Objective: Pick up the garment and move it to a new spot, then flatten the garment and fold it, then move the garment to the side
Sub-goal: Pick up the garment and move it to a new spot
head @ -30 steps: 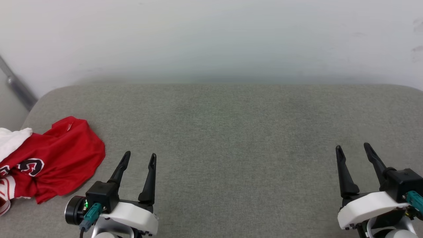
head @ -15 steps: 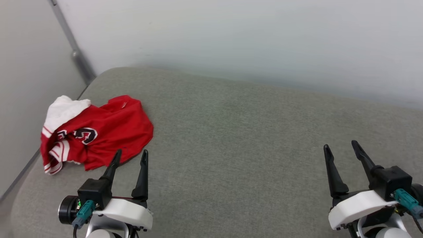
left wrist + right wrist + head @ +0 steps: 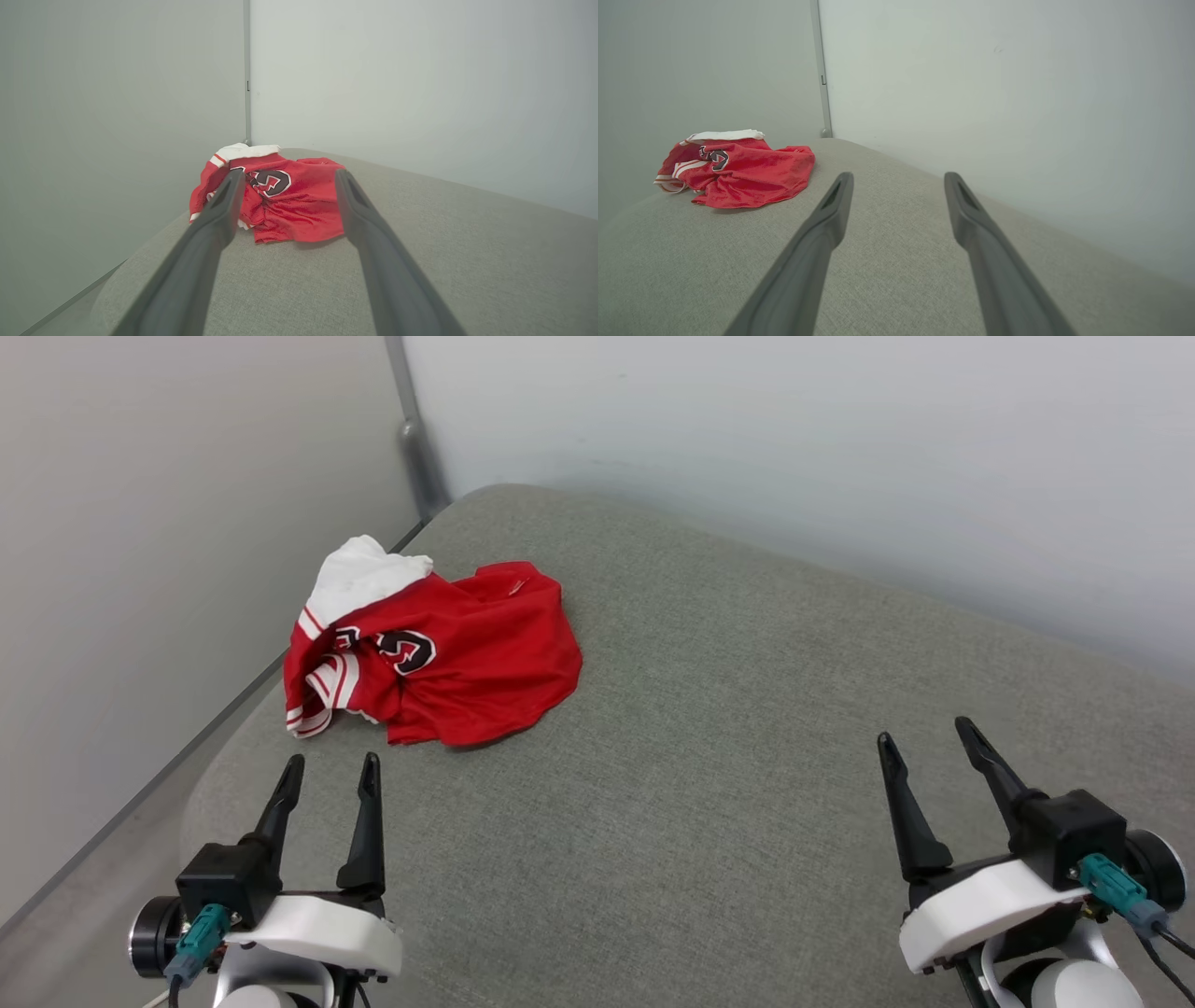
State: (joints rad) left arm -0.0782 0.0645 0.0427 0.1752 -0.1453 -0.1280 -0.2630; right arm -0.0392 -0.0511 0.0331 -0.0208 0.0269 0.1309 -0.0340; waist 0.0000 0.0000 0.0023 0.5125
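Head view: crumpled garment [image 3: 485, 663] lies on grey cushion [image 3: 728, 784] near corner post [image 3: 414, 434].

I counted one red garment [image 3: 467, 663] on one grey padded surface [image 3: 709, 784], plus two end effectors, the left end effector [image 3: 333, 761] and the right end effector [image 3: 922, 730], each with two dark fingers [image 3: 366, 821].

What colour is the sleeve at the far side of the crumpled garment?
White. The sleeve of the garment shows best in the head view.
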